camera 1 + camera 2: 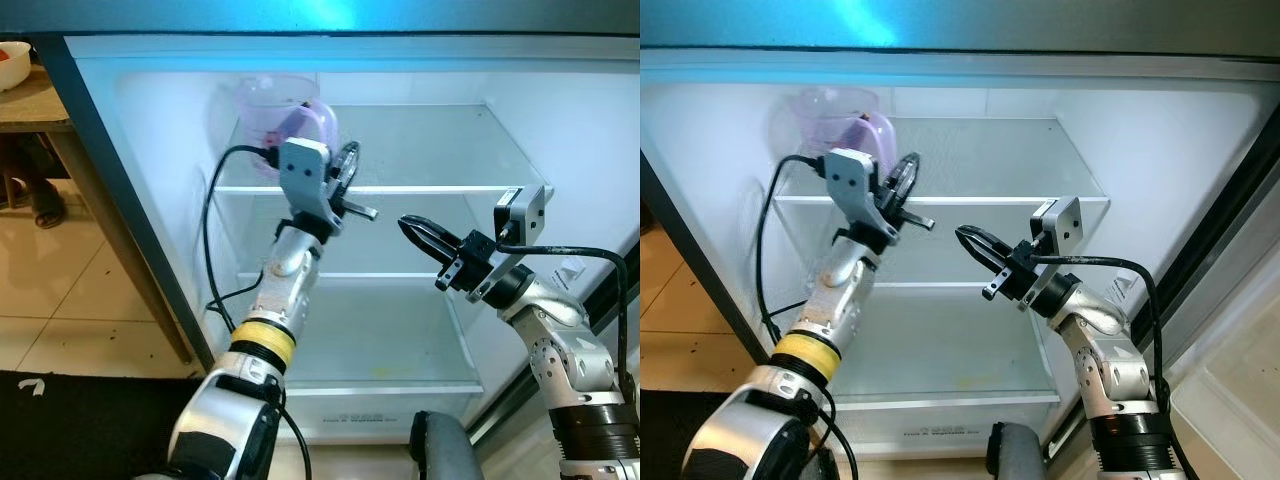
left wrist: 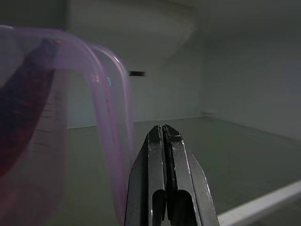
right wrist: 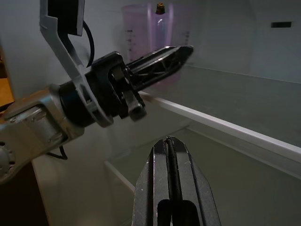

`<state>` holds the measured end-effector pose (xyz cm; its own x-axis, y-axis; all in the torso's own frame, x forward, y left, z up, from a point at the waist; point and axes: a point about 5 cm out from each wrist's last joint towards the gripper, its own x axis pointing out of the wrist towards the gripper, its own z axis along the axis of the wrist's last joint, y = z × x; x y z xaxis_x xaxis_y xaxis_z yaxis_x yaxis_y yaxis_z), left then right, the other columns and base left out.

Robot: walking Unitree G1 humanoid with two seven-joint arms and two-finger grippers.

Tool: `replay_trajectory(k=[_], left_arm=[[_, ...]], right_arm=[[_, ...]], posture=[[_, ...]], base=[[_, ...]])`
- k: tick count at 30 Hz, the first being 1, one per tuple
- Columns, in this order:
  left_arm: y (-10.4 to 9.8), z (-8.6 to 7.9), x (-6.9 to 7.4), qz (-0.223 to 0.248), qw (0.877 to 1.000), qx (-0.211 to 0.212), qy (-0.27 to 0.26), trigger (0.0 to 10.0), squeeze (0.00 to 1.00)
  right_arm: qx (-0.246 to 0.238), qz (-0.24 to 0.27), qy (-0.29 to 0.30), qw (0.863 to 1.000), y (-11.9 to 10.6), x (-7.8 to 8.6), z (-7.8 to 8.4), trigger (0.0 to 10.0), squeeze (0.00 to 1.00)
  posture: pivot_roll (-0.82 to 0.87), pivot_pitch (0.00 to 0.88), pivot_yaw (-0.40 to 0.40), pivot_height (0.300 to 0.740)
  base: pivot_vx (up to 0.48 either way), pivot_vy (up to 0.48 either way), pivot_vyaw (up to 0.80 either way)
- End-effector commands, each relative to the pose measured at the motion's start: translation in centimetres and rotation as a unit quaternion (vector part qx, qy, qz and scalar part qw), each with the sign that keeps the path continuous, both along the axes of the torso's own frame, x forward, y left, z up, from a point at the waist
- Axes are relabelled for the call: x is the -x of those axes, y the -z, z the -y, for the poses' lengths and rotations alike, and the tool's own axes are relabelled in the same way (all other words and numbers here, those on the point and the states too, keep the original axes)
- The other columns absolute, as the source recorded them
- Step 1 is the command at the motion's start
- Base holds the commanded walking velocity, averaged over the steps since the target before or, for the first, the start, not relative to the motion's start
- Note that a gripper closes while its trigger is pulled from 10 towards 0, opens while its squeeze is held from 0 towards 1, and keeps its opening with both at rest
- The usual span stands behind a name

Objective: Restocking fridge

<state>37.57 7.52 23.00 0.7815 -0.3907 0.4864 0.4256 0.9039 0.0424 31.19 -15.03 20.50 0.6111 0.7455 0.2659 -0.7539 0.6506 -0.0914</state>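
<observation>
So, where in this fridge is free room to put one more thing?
The top shelf is bare right of the purple jug; the middle shelf and bottom shelf are bare too. It is crowded only at top left, where the left gripper sits beside the jug.

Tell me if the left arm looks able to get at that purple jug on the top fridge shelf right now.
Probably yes. The left gripper sits at the top shelf right beside the purple jug, with nothing between them. Its fingers are shut, though, so they would have to open first.
</observation>
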Motion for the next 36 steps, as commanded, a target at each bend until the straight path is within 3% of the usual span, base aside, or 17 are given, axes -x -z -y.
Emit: replay_trajectory(k=[1,10,17,24,36], left_arm=[[-0.3,-0.9,-0.4,0.004,1.0,-0.003,-0.017,10.0,0.0],[-0.5,-2.1,-1.1,-0.008,0.999,0.008,-0.039,10.0,0.0],[-0.5,-0.9,-0.6,0.006,1.0,0.021,-0.005,10.0,0.0],[0.9,0.6,0.8,0.006,0.998,0.044,0.035,10.0,0.0],[3.6,3.8,5.3,0.01,0.992,0.051,0.119,10.0,0.0]], right_arm=[[0.008,-0.004,-0.003,1.0,0.2,0.2,-0.1,10.0,0.0],[0.009,-0.004,-0.004,1.0,0.2,0.2,-0.1,10.0,0.0],[0.009,-0.005,-0.005,1.0,0.3,0.2,-0.1,10.0,0.0],[0.009,-0.006,-0.004,1.0,0.5,0.2,-0.1,10.0,0.0],[0.008,-0.008,-0.012,1.0,0.5,0.2,-0.1,10.0,0.0]], posture=[[-0.07,0.054,-0.013,0.42],[-0.07,0.053,-0.014,0.42],[-0.07,0.052,-0.013,0.42],[-0.07,0.051,-0.013,0.42],[-0.06,0.048,-0.019,0.42]], base=[[0.0,0.0,0.0],[0.0,0.0,0.0],[0.0,0.0,0.0],[0.0,0.0,0.0],[0.0,0.0,0.0]])
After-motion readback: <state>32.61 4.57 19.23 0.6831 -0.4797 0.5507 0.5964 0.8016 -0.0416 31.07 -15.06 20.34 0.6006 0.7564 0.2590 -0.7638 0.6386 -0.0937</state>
